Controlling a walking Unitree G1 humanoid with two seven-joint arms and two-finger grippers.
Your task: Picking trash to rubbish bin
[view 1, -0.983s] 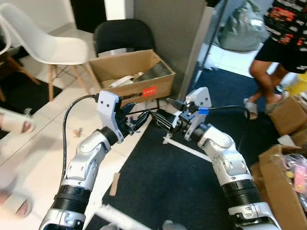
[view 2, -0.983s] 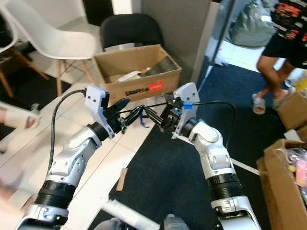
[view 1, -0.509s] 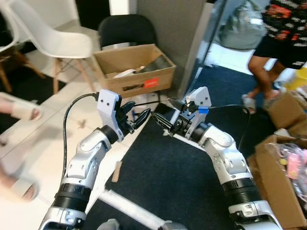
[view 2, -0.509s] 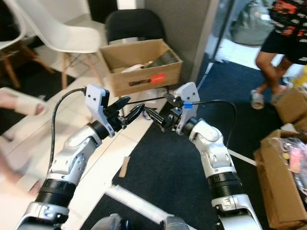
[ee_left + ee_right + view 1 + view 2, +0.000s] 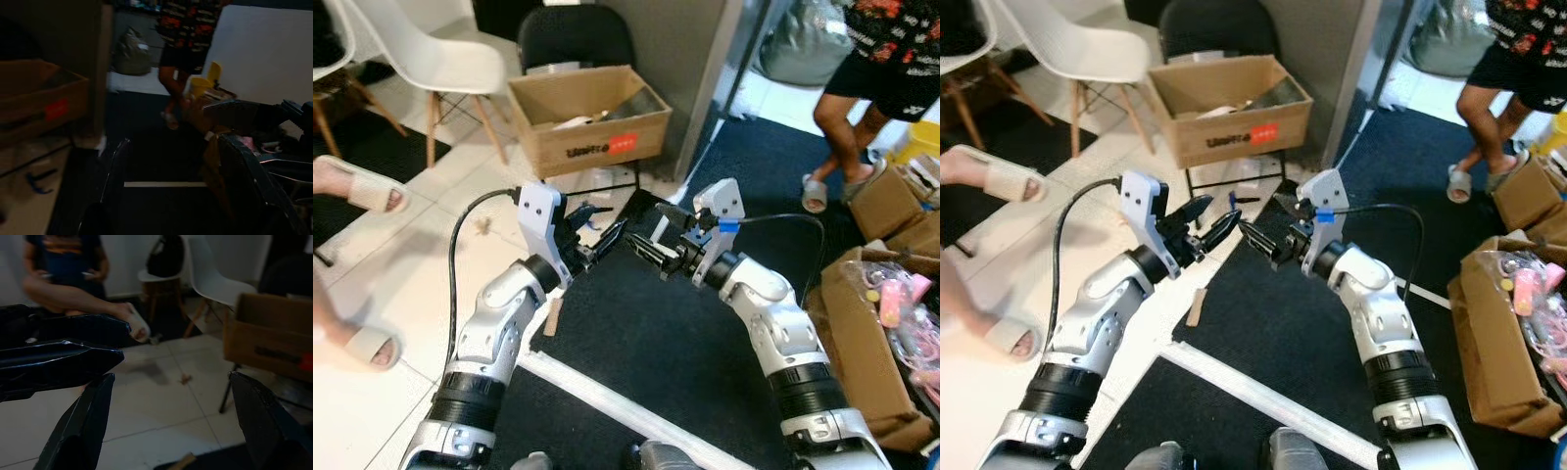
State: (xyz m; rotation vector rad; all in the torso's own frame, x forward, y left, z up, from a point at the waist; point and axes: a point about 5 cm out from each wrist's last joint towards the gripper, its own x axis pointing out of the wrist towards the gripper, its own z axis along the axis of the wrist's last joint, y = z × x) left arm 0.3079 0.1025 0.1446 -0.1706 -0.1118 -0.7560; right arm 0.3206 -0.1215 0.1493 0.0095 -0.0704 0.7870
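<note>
You held both arms raised and bent inward, the left gripper (image 5: 600, 242) and right gripper (image 5: 658, 252) pointing at each other over the dark carpet's edge, near but apart. Both had their fingers spread and held nothing. The cardboard box (image 5: 590, 117) holding trash stood ahead on the tiled floor (image 5: 401, 255), beside a white chair (image 5: 421, 59).

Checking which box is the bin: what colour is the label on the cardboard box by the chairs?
Red, on the box's front side; clearest in the right eye view.
</note>
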